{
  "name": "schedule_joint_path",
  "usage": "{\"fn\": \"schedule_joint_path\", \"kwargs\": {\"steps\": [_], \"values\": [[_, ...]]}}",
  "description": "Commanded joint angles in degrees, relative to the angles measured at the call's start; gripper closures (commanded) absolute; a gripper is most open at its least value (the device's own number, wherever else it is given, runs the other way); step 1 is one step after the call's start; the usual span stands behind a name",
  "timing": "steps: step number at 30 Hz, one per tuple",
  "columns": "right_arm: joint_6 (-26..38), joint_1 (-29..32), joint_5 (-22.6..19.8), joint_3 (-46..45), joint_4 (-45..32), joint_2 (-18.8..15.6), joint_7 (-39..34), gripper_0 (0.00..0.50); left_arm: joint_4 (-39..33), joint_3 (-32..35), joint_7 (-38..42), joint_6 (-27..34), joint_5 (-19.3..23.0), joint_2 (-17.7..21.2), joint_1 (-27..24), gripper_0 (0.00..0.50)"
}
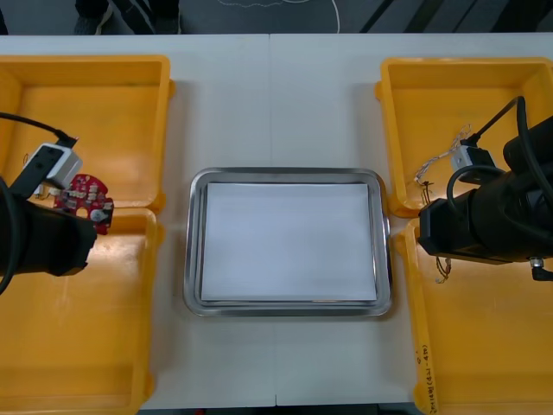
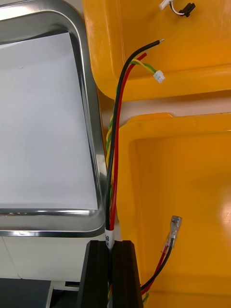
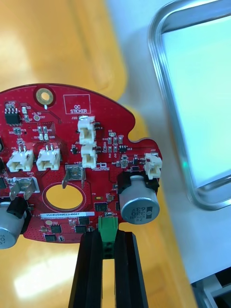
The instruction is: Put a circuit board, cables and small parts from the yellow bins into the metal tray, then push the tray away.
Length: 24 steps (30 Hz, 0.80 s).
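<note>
Front view: yellow bins (image 1: 104, 112), four; metal tray (image 1: 285, 173), one, central on the surface (image 1: 276, 95), holding nothing; circuit board (image 1: 84, 195), one, above the left bins.

Left wrist view: left end effector (image 3: 107, 238) clamped on the board's edge connector. Advised: carry level, clear the tray rim, then release.

Right wrist view: right end effector (image 2: 111, 250) gripping one cable bundle (image 2: 112, 192), just beside the tray.

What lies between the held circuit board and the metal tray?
Front view: only yellow bin rim and bare table separate circuit board from tray.

Left hand (image 3: 108, 236) gripping red circuit board (image 3: 72, 159), yellow bin (image 3: 48, 48) behind, metal tray (image 3: 161, 96) nearby
</note>
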Motion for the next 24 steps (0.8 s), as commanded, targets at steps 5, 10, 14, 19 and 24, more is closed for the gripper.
{"fn": "schedule_joint_path", "kwargs": {"steps": [5,10,14,19,24], "values": [[0.3,-1.2,-0.6,0.4,-0.6,-0.4,0.1,0.500,3.9,-10.6,18.0,0.4,-1.0,2.1,-10.6,0.500],[0.3,-1.2,-0.7,0.4,-0.6,-0.4,-0.1,0.500,7.2,-16.8,22.3,0.4,-1.4,2.1,-15.7,0.500],[0.3,-1.2,-0.7,0.4,-0.6,-0.4,-0.1,0.500,9.6,-21.2,25.2,0.4,-0.9,2.1,-19.6,0.500],[0.3,-1.0,-0.7,0.4,-0.6,-0.4,-0.2,0.500,12.9,-27.4,29.6,0.4,-0.4,1.5,-24.1,0.500],[0.3,-0.9,-0.5,0.4,-0.6,-0.4,-0.3,0.500,14.6,-32.4,33.0,0.4,-0.6,1.0,-27.2,0.500]]}}
